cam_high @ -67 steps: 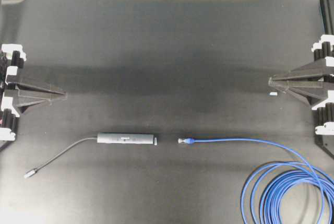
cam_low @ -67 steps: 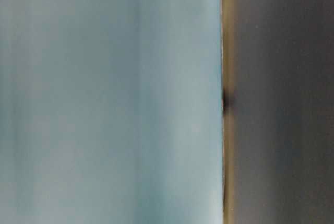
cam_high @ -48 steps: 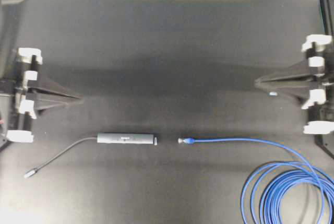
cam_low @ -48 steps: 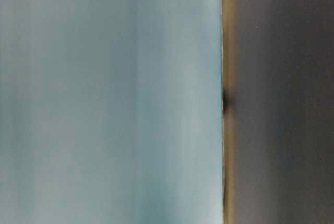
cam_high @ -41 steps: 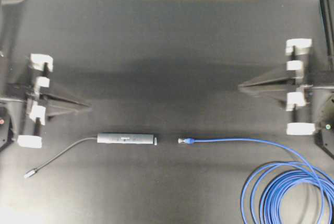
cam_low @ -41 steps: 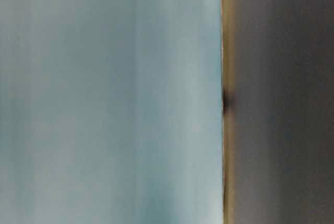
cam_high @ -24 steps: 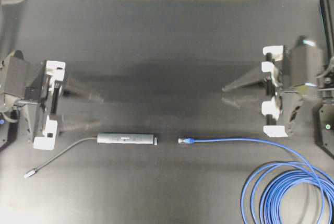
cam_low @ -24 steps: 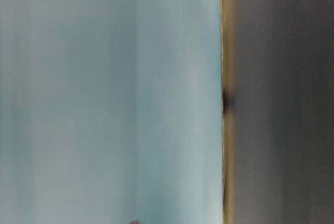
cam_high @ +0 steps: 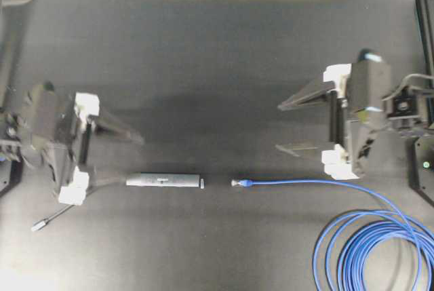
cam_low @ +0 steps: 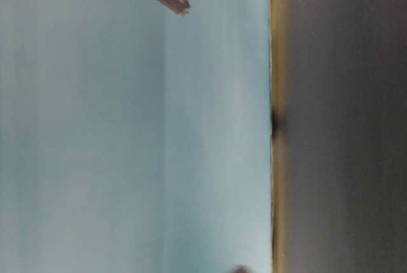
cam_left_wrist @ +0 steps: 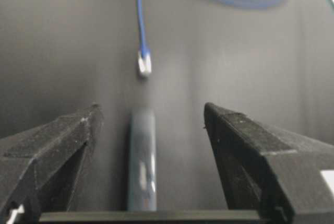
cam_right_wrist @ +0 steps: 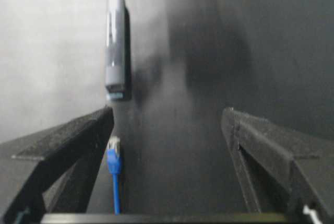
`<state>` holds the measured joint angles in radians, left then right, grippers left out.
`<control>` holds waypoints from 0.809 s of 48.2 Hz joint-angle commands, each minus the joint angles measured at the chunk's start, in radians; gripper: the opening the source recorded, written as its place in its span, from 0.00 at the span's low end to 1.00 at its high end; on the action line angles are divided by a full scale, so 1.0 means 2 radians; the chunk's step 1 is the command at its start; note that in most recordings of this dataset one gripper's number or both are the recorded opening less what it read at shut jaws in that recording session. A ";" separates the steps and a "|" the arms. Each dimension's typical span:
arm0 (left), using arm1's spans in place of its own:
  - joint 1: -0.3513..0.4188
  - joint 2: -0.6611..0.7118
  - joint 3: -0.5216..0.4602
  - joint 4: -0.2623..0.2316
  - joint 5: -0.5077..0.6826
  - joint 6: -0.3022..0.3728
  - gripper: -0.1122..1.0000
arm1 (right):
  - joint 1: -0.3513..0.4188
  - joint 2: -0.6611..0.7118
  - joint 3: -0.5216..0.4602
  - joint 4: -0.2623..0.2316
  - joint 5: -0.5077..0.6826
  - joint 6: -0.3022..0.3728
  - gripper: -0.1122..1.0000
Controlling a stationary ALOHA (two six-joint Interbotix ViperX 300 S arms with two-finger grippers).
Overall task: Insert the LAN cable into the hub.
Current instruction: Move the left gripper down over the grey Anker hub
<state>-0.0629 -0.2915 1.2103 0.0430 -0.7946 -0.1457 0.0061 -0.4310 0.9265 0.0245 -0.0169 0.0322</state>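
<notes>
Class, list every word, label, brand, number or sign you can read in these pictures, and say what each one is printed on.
No text can be read in any view.
The hub has a small pale mark on its top face in the overhead view, too small and blurred to read.
The LAN cable shows no readable print on its jacket.
The left gripper and right gripper carry no legible labels.

Two black wedge-shaped fingers (cam_left_wrist: 57, 151) of the left gripper (cam_left_wrist: 151, 125) stand wide apart over a dark matte tabletop (cam_left_wrist: 47, 41). Between them lies the slim dark-grey metallic hub (cam_left_wrist: 142, 161), blurred. Just beyond it, apart, rests the bright-blue LAN cable (cam_left_wrist: 140, 15) with its clear plug (cam_left_wrist: 144, 66); blurred coils lie farther off.
</notes>
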 commanded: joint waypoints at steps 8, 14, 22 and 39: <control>-0.018 0.107 -0.017 0.002 -0.082 -0.014 0.78 | 0.003 0.023 -0.012 0.002 -0.023 0.003 0.83; -0.018 0.160 -0.031 0.002 -0.105 -0.021 0.78 | 0.003 0.024 -0.012 0.002 -0.025 0.005 0.83; -0.018 0.210 -0.054 0.002 -0.114 -0.022 0.78 | 0.005 0.024 -0.012 0.008 -0.025 0.004 0.83; -0.013 0.246 -0.069 0.002 -0.113 -0.021 0.78 | 0.010 0.023 -0.012 0.011 -0.025 0.005 0.83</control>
<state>-0.0966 0.2010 1.0799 0.0430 -1.0140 -0.1902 0.0215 -0.3866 0.9173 0.0430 -0.0568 0.0353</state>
